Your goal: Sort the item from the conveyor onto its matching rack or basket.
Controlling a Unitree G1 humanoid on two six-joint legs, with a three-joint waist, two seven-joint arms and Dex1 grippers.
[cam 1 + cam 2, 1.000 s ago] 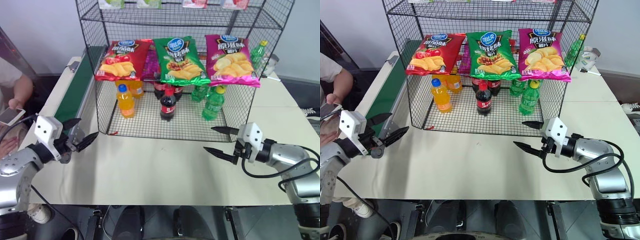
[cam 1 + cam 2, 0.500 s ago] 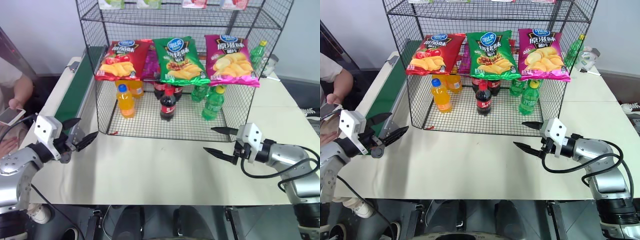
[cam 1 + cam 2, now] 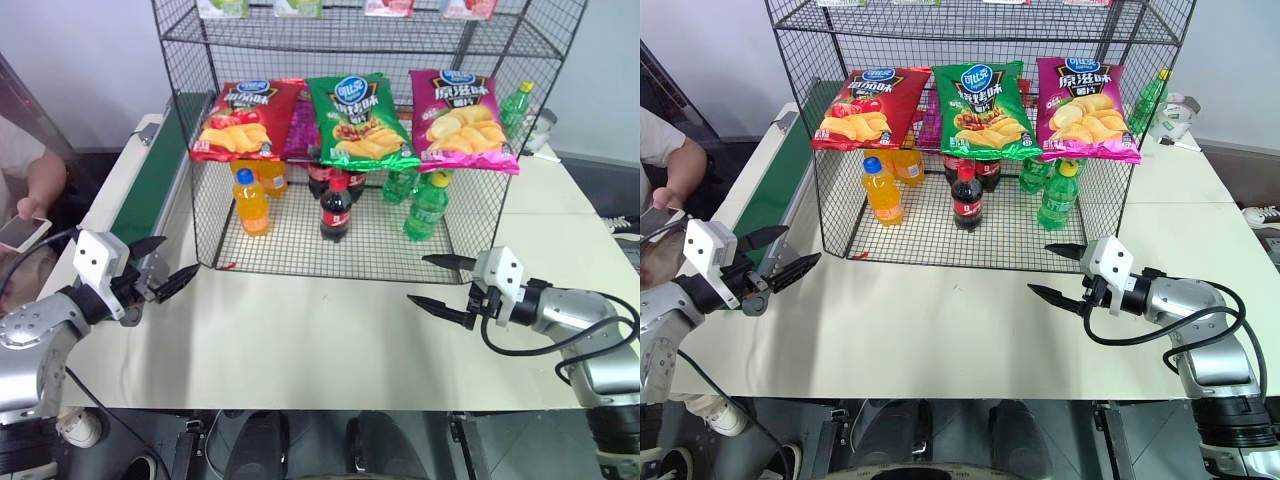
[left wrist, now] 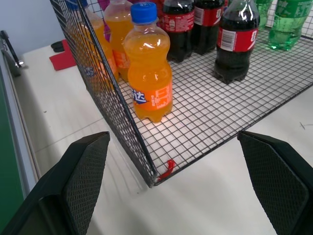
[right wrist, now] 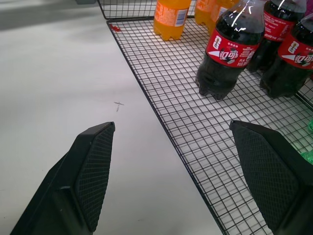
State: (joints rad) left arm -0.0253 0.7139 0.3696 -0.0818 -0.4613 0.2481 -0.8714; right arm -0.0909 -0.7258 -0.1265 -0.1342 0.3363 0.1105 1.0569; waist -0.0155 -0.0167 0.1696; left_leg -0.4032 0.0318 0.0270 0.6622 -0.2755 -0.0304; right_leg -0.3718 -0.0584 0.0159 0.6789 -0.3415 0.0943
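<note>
Green bag [image 3: 360, 122] already lying on the rack [image 3: 200, 130], middle tier, between red bag [image 3: 243, 121] and magenta bag [image 3: 462, 119], long axis running front to back. From the right gripper [image 3: 436, 281], at about eleven o'clock; from the left gripper [image 3: 168, 266], about two o'clock. Both spread wide, holding and touching nothing. Belt [image 3: 150, 190] bare where visible.
</note>
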